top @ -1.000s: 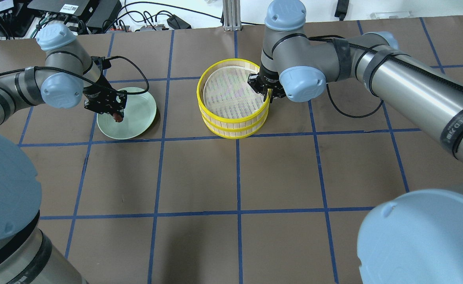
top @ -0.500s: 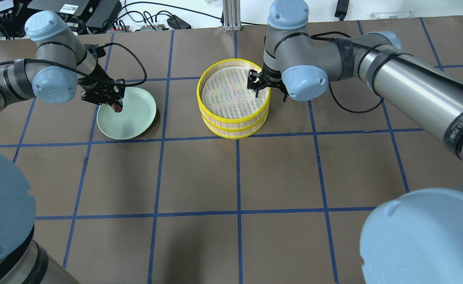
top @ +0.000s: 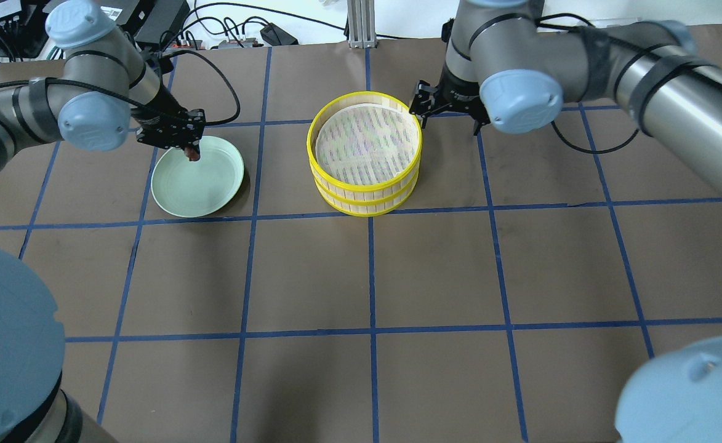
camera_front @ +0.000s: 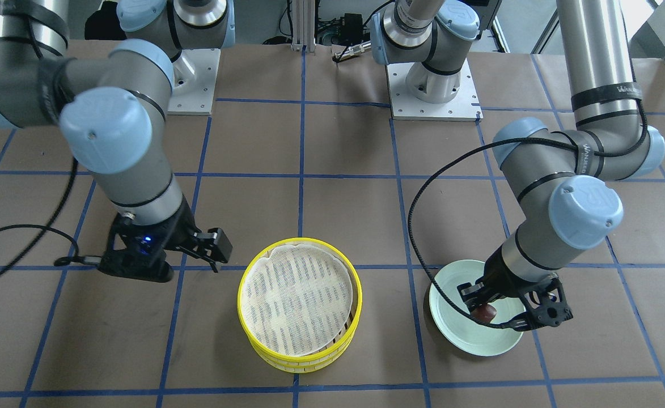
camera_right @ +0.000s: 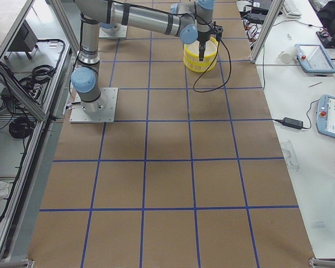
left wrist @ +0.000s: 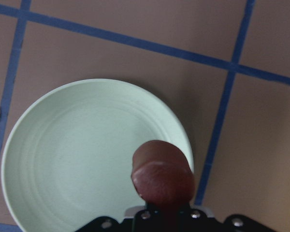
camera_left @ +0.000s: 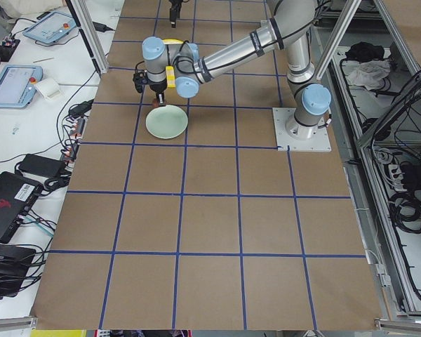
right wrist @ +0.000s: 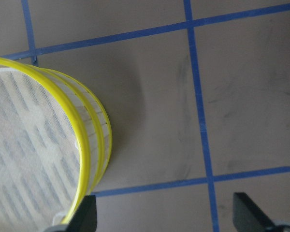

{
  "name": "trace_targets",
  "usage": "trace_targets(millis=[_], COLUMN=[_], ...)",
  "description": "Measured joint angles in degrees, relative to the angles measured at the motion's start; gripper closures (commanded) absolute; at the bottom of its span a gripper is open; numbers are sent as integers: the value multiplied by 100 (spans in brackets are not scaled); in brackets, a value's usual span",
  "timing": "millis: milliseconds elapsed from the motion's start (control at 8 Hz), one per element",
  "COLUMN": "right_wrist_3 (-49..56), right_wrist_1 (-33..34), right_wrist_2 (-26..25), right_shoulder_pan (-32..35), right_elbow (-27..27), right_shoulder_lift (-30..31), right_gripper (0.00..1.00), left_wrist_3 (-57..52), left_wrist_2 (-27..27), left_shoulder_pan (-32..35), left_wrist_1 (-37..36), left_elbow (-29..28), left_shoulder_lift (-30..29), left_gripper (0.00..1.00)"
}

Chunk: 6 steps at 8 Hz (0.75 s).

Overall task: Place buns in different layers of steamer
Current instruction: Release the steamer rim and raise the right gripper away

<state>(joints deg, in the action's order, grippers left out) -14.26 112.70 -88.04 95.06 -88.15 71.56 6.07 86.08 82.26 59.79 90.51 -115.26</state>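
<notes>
My left gripper (top: 192,151) is shut on the dark reddish-brown oval bun (left wrist: 162,176) and holds it above the far edge of the pale green plate (top: 204,184). The bun also shows in the front view (camera_front: 484,312). The yellow-rimmed steamer (top: 364,192) stands mid-table as two stacked tiers, with a white patterned liner (top: 365,143) lying bare in the top one. My right gripper (right wrist: 166,217) is wide open and empty, just outside the steamer's far right rim (right wrist: 89,145). The cream-white bun shows in no view.
The plate (camera_front: 468,340) holds nothing else. Blue tape lines (top: 370,277) grid the brown table. Cables and electronics (top: 151,24) lie beyond the far edge. The left arm's cable (camera_front: 423,226) loops over the table near the plate.
My left gripper has carried the brown bun from the plate's middle toward its far edge. My right gripper has moved off the steamer's right rim, outward and farther away.
</notes>
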Motion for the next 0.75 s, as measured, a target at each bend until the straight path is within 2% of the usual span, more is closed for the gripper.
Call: trace_targets(millis=[125, 375, 500, 750], right_wrist_3=[404, 1165, 1332, 1443], right_wrist_1=[-516, -1483, -1803, -2033], right_wrist_2=[3, -25, -45, -67], right_shoulder_pan=[-202, -465, -516, -546], right_elbow=[25, 145, 235, 290], right_shoulder_lift=[423, 1137, 1300, 1352], right_gripper=[0, 0, 0, 0], left_wrist_3=[285, 836, 1027, 1153], left_wrist_2=[-51, -576, -745, -864], left_shoulder_pan=[296, 783, 1034, 1534], left_wrist_1=[-120, -416, -584, -877], left_elbow=[-118, -214, -221, -178], left_shoulder_lift=[57, 264, 314, 285], left_gripper=[100, 100, 100, 100])
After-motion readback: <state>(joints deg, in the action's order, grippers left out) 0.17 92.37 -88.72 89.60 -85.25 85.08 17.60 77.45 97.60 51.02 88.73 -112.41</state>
